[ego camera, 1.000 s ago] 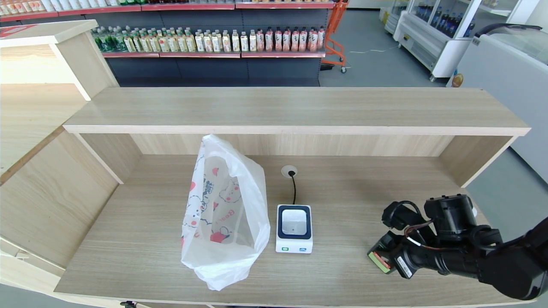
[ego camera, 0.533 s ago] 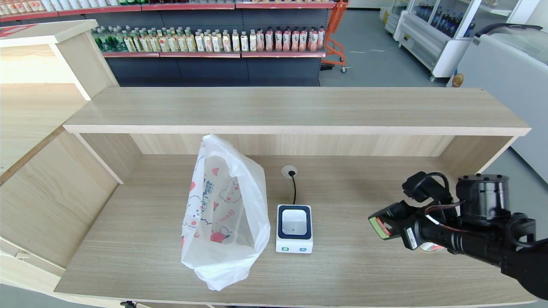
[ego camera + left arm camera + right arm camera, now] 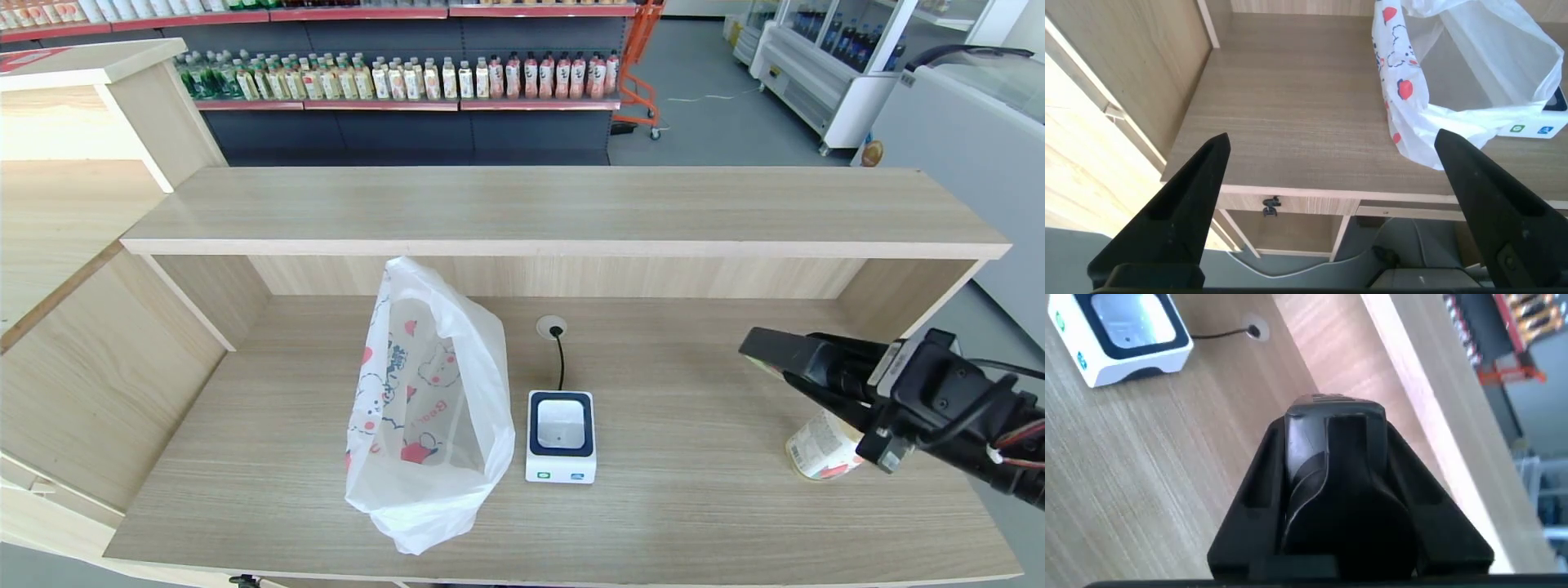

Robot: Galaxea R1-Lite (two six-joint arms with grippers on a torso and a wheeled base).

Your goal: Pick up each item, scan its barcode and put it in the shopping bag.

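One cup [image 3: 819,451] stands well right of the scanner [image 3: 561,435], partly hidden by the right gripper [image 3: 763,345], whose fingers are closed on a black item. The bag [image 3: 424,408] sits just left of the scanner. The left gripper [image 3: 1333,143] has its fingers spread.

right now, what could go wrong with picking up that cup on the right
The right gripper is closed on a black item and its arm crosses over the cup, so coming down like this could tip it over. The shopping bag stands limp beside the scanner; its mouth may sag when the cup is dropped in.
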